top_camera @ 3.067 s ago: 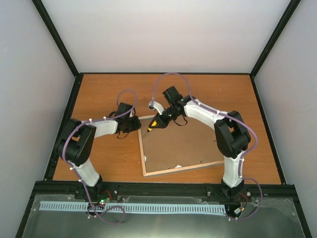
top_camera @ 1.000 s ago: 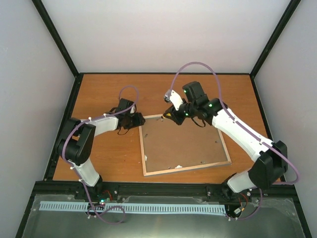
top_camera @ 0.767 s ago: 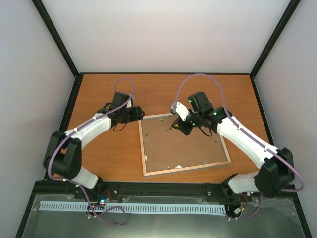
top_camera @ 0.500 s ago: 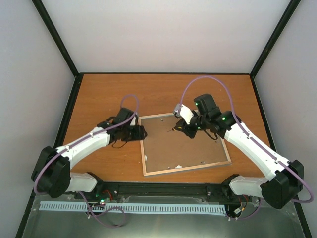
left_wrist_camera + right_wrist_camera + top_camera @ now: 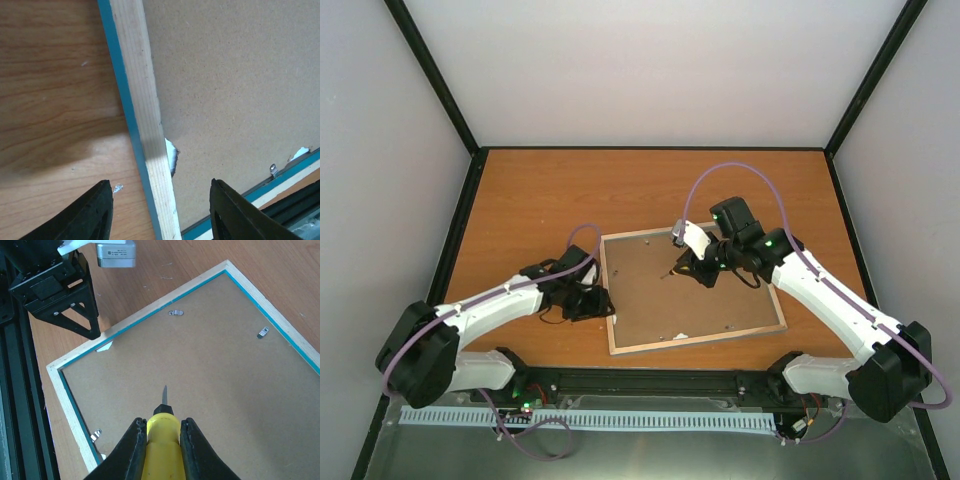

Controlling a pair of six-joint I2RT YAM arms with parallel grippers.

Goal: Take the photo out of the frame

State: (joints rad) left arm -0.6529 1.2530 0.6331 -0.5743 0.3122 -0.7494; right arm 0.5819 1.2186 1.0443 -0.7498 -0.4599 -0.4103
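The frame (image 5: 695,340) lies face down on the table, its brown backing board (image 5: 720,300) up. The photo is hidden under the board. My left gripper (image 5: 597,300) is open and straddles the frame's left rail (image 5: 145,120), one finger on each side, holding nothing. A small white scrap (image 5: 171,151) shows at a notch in the board. My right gripper (image 5: 162,440) is shut on a yellow-handled screwdriver (image 5: 163,427), whose tip points at the middle of the backing board (image 5: 210,370), from well above it. The right gripper (image 5: 695,268) sits over the frame's far half.
Small metal clips (image 5: 175,312) (image 5: 262,332) (image 5: 96,434) hold the board along the turquoise inner edge; another shows in the left wrist view (image 5: 273,170). A black rail (image 5: 650,378) runs along the table's near edge. Wooden table (image 5: 540,200) surrounds the frame.
My left gripper has moved along the frame's left rail toward the near edge. My right gripper with the screwdriver has moved up and to the right over the board.
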